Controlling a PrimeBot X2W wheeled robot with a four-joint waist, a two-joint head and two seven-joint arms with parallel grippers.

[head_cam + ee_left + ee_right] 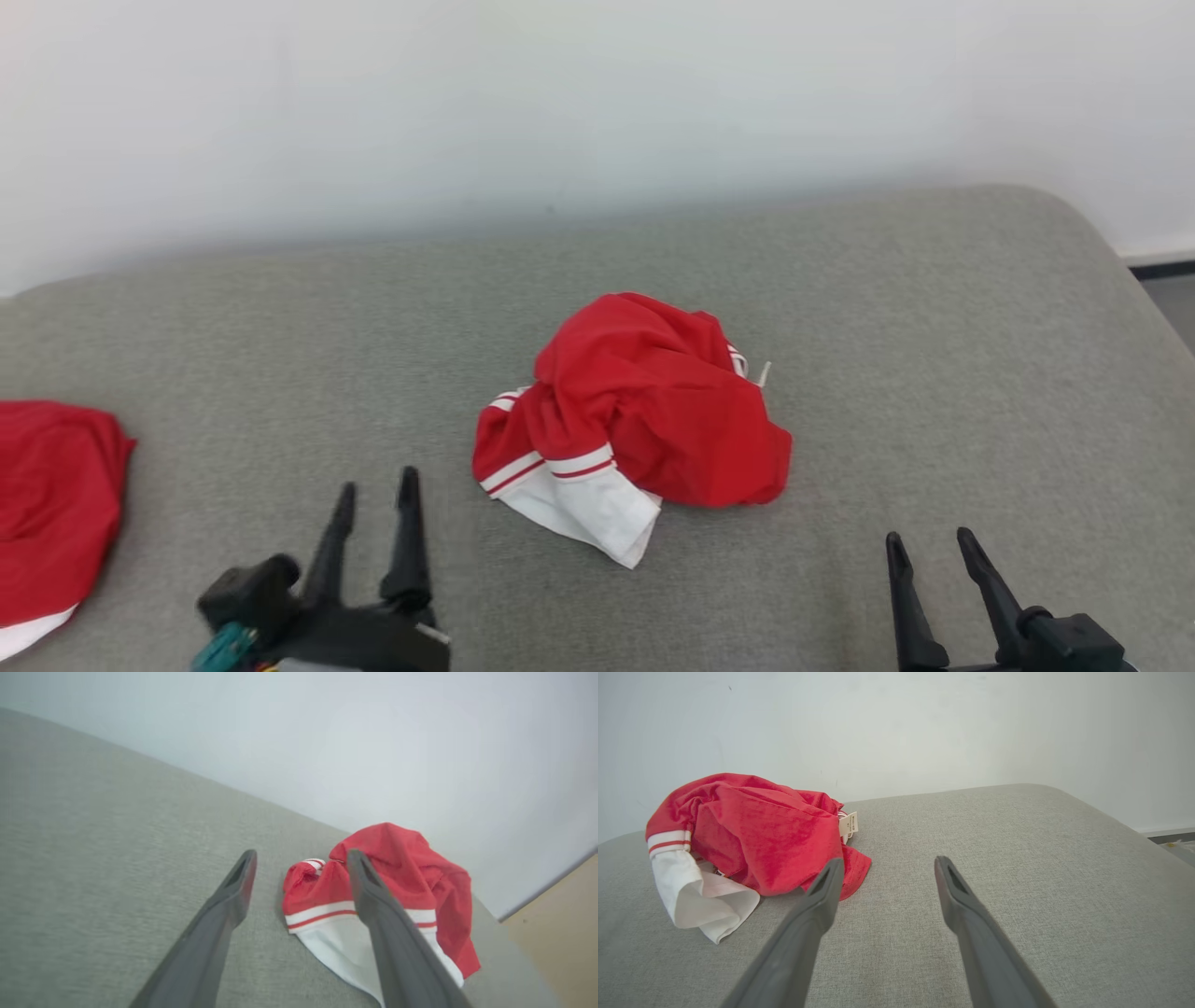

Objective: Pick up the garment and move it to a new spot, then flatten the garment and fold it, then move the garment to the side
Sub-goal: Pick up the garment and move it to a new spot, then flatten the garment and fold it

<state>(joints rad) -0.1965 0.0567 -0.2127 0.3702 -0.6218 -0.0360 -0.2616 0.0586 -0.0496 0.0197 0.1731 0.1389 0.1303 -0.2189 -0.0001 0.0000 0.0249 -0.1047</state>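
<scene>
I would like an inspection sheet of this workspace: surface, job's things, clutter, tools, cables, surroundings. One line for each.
Surface: grey fabric cushion, rounded at the far right corner.
Job's things: red garment with white striped cuffs, crumpled at the middle, not flattened.
Clutter: second red cloth at the left edge, cut off by the view.
Tools: left tool and right tool both open, empty, apart from the garment.
Cables: nothing seen.
Surroundings: pale wall behind; floor strip at far right.
</scene>
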